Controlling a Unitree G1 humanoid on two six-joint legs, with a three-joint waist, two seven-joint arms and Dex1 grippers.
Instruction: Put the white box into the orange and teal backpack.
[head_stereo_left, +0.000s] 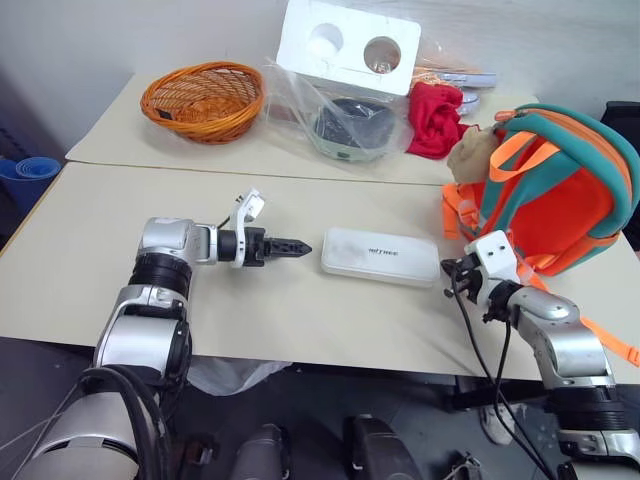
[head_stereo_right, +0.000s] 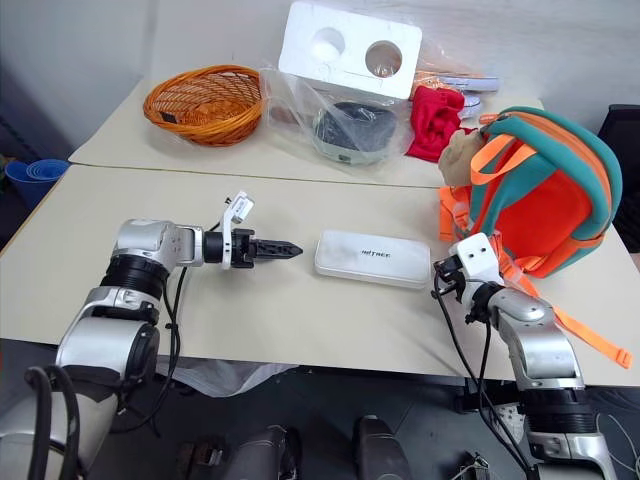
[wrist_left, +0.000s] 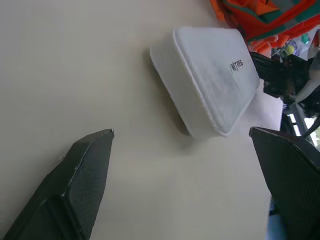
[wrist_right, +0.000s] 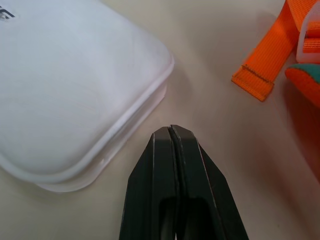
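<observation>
You are looking at the white box (head_stereo_left: 381, 256) lying flat near the surface's middle, its long axis running side to side between both arms. The left gripper (wrist_left: 185, 165) is holding its jaws spread, facing one short end. The right gripper (wrist_right: 172, 131), jaws pressed together, is sitting just beside the other end, nearer the orange and teal backpack (head_stereo_left: 560, 190).

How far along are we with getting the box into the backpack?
Nothing is done yet: the box lies flat on the table, apart from the backpack, which stands at its right end. In hand: the left gripper, jaws open, points at the box's left end; the right gripper, jaws shut, sits by its right end. Left: grasp the box, lift it and put it in the backpack.
</observation>
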